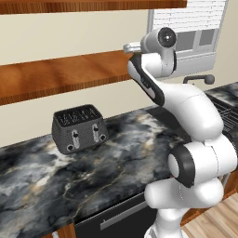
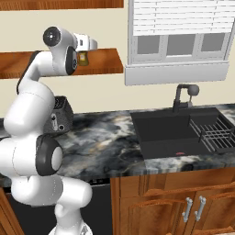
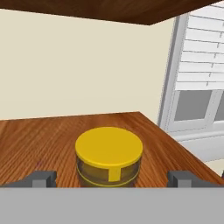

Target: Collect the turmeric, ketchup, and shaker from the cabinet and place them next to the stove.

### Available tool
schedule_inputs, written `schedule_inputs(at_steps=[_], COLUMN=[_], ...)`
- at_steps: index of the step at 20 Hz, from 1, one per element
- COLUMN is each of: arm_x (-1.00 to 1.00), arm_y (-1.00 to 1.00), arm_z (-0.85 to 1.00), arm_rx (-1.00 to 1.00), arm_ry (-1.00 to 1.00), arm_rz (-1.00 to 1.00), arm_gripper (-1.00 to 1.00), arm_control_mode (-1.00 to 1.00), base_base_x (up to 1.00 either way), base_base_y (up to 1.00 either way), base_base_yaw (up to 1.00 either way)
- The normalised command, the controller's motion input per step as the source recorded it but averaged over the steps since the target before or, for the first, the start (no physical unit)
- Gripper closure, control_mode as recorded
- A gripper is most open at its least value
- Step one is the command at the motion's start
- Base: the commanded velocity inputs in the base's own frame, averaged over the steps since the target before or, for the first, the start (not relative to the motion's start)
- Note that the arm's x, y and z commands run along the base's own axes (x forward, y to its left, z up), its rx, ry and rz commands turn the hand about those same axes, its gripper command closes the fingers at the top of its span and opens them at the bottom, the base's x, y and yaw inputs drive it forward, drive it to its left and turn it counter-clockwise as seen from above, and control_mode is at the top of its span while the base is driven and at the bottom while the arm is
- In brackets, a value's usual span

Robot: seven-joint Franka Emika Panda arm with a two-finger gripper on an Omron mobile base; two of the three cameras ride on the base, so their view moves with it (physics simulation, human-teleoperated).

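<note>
We see the gripper (image 3: 112, 178) spread wide at the cabinet (image 1: 60, 74), one finger tip (image 3: 41, 178) to each side of the turmeric (image 3: 109, 156) and clear of it — nothing is pinched. The jar stands upright on the reddish-brown shelf board, near the board's end by the window (image 2: 179, 36), its yellow lid towards the hand camera. From the right base view we catch the turmeric just beside the wrist, on the lower shelf. Below, the toaster (image 1: 80, 127) sits on the marble counter (image 1: 116, 153) — the sink (image 2: 179, 128) lies further right.
</note>
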Motion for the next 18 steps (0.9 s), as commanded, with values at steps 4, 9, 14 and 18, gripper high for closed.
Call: schedule_inputs(at_steps=[4, 9, 14, 18], arm_x=[0.08, 0.12, 0.13, 0.09], arm_y=[-0.01, 0.01, 0.03, 0.00], arm_z=[0.00, 0.00, 0.00, 0.00], arm_rx=[0.00, 0.00, 0.00, 0.00], arm_ry=[0.00, 0.00, 0.00, 0.00], arm_rz=[0.00, 0.00, 0.00, 0.00], arm_gripper=[-1.00, -1.00, -1.00, -1.00], arm_control_mode=[-1.00, -1.00, -1.00, -1.00], base_base_x=[0.00, 0.00, 0.00, 0.00], base_base_y=[0.00, 0.00, 0.00, 0.00], base_base_yaw=[0.00, 0.00, 0.00, 0.00])
